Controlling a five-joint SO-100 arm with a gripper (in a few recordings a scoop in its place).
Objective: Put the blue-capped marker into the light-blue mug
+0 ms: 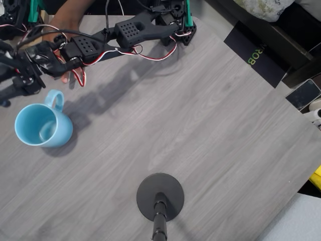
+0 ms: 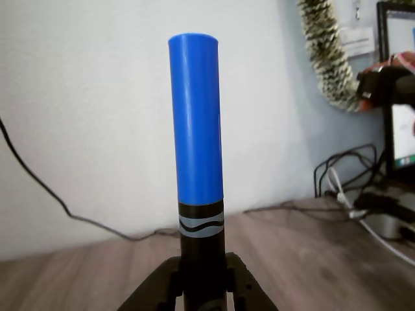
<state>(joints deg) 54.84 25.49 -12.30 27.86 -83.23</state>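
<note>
The grey wood table [image 1: 200, 125] carries the light-blue mug [image 1: 42, 126] at its left side in the overhead view, upright, with a round black stand base [image 1: 160, 197] well apart. In the wrist view, the end effector [image 2: 201, 285] is clamped around the blue-capped marker [image 2: 196, 123], cap pointing away from it.

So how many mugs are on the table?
1. The mug stands near the table's left edge in the overhead view, just below the arm. Nothing suggests another one hidden.

Tool [image 2: 202, 285] clamped shut (fingers [image 2: 241, 275] level), arm stretched sideways.
</note>
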